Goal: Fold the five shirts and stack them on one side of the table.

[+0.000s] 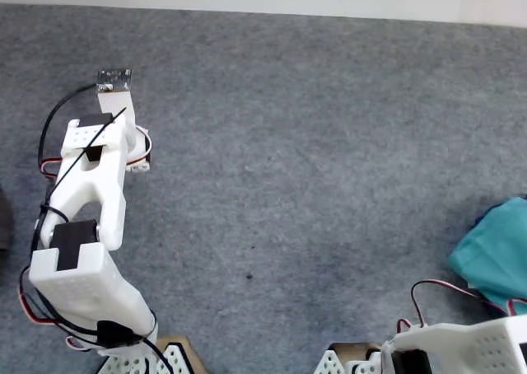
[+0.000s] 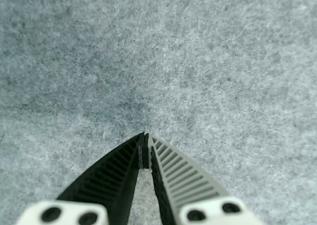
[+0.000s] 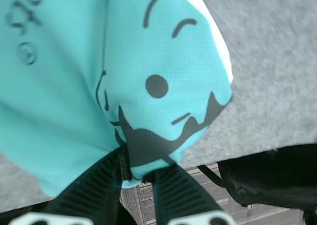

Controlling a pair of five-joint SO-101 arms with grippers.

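Shirt (image 3: 148,61) pinched in right end effector (image 3: 139,169)

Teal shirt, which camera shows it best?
The right wrist view: the teal shirt is close up, dark print clear, pinched in the right gripper. The high view catches a bunched part at the picture's right edge; the left wrist view faces grey mat.
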